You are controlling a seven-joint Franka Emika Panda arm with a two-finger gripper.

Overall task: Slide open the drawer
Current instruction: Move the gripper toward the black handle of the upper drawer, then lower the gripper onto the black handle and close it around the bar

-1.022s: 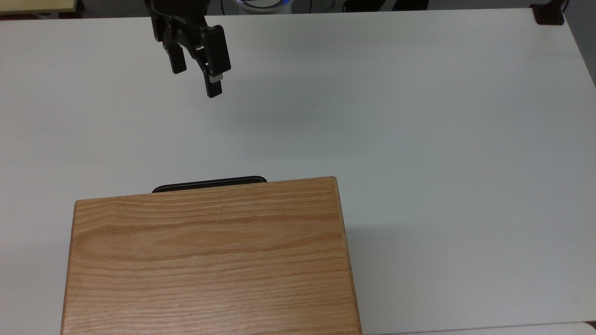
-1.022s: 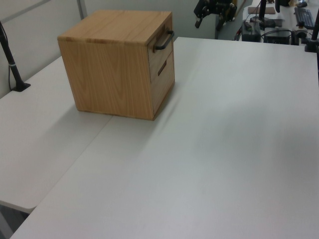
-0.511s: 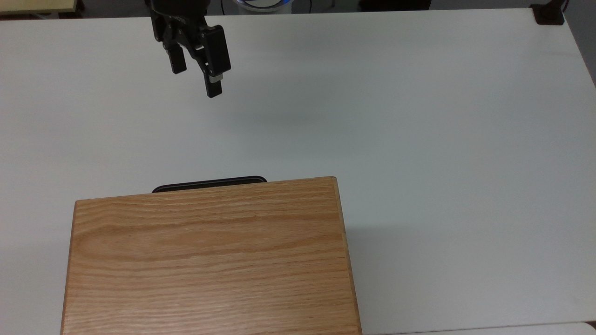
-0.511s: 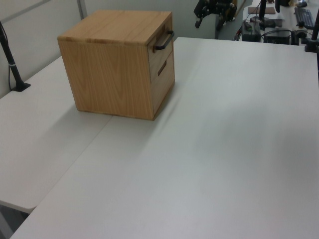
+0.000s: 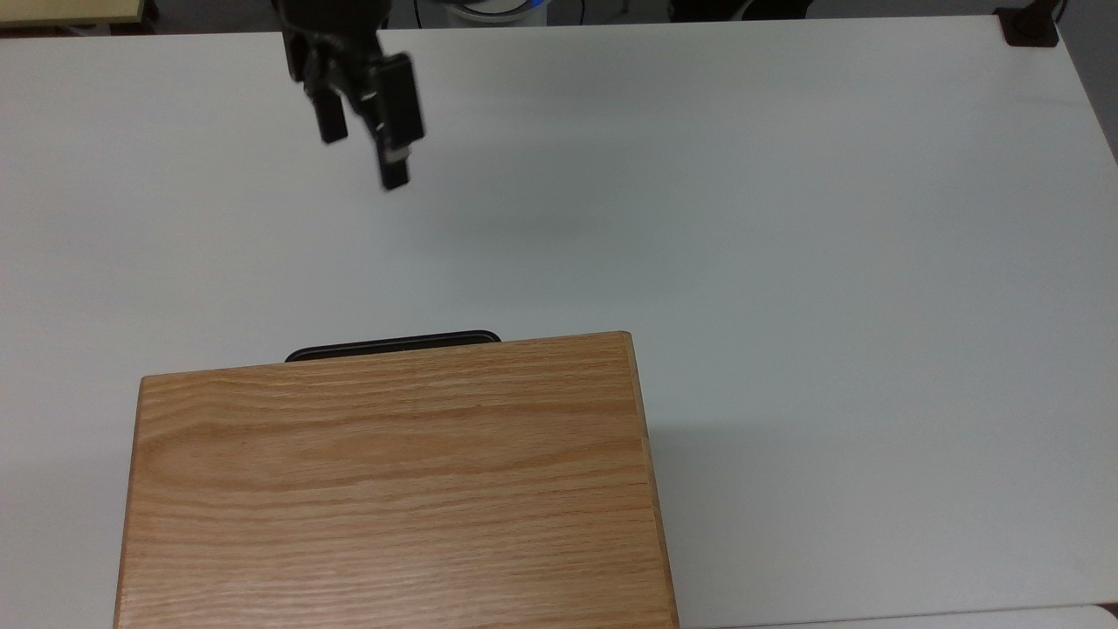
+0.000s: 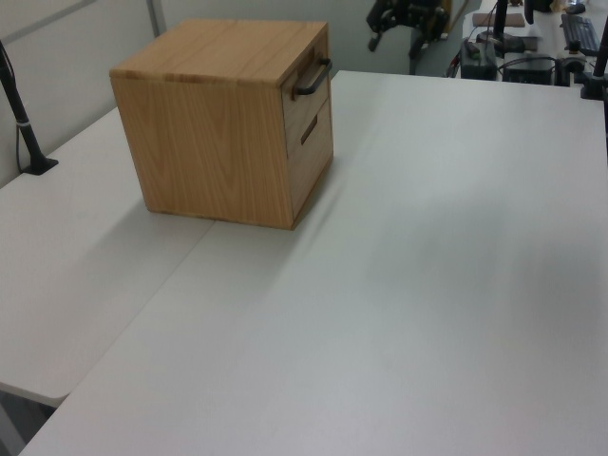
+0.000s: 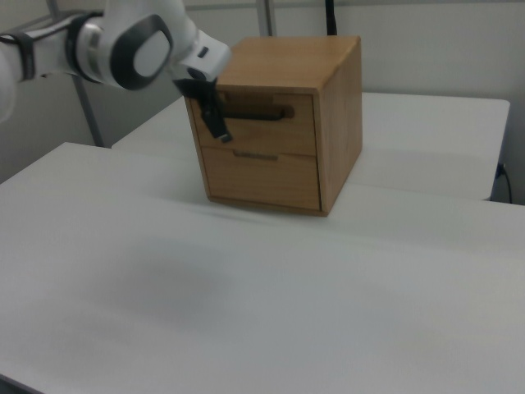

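While the gripper (image 5: 360, 157) hangs with fingers parted, well short of the drawer (image 7: 261, 123), a misaligned approach could miss its handle (image 5: 393, 344) ahead.

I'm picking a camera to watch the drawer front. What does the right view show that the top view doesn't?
Right view alone: the cabinet's front, with the upper drawer shut flush, its black bar handle partly hidden by the gripper, and a lower drawer with a recessed pull; also the arm's white links.

Top view alone: the cabinet's flat grained top from above, and the wide bare table between handle and gripper.

Both: the open gripper, apart from the handle, and the cabinet standing on the white table.
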